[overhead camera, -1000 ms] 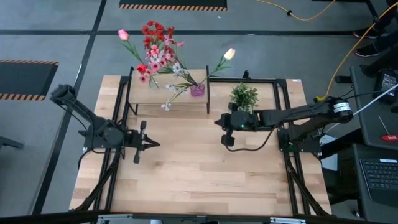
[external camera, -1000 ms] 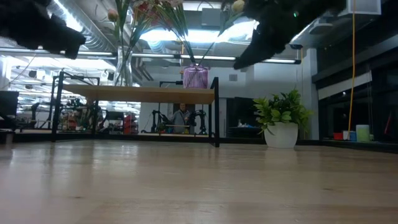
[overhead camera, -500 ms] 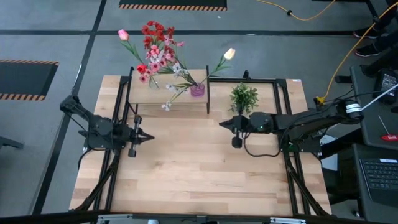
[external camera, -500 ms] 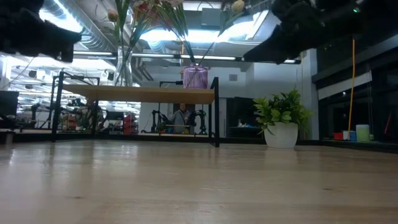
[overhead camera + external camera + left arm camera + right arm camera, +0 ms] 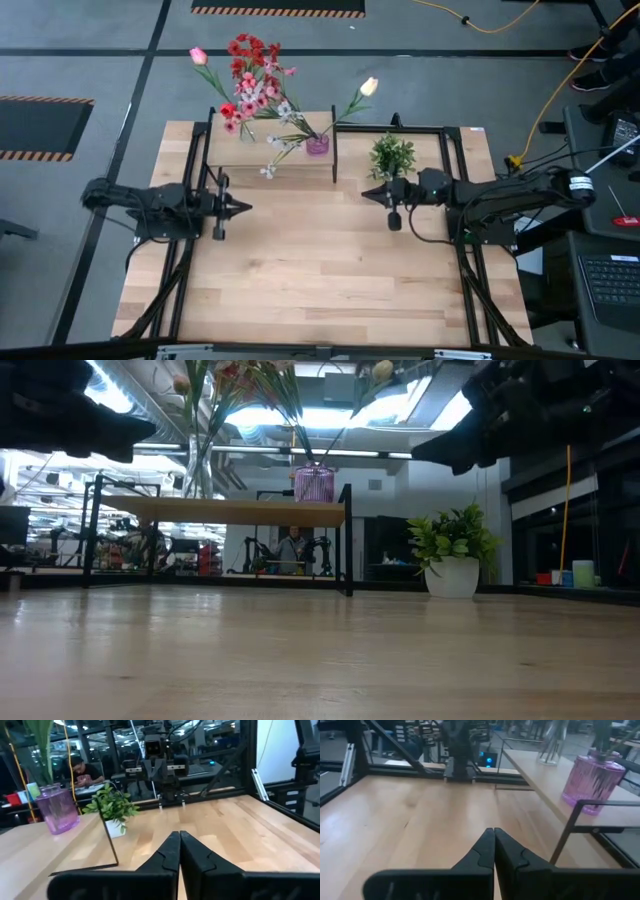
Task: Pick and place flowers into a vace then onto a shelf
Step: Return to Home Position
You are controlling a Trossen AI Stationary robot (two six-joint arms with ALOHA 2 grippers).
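The flowers (image 5: 252, 75), a red cluster with pink and cream tulips and pale sprigs, stand with their stems in a purple vase (image 5: 318, 146) and a clear vase (image 5: 197, 472). Both vases stand on the shelf (image 5: 270, 158) at the table's far edge. My left gripper (image 5: 247, 208) hovers shut over the table, on the near side of the shelf's left end. In its wrist view (image 5: 179, 836) the fingertips meet. My right gripper (image 5: 364, 194) is shut too (image 5: 493, 831) and hovers near the shelf's right leg. Neither holds anything.
A small potted green plant (image 5: 392, 155) stands on the table right of the shelf, close to my right arm. A black frame (image 5: 455, 190) runs along the table's sides. The light-wood tabletop (image 5: 310, 270) stretches between and on the near side of both grippers.
My right arm has drawn back slightly toward the table's right edge, its gripper staying near the plant. My left gripper has moved a little toward the far edge while its arm folded lower. The flowers, vases and shelf have stayed put.
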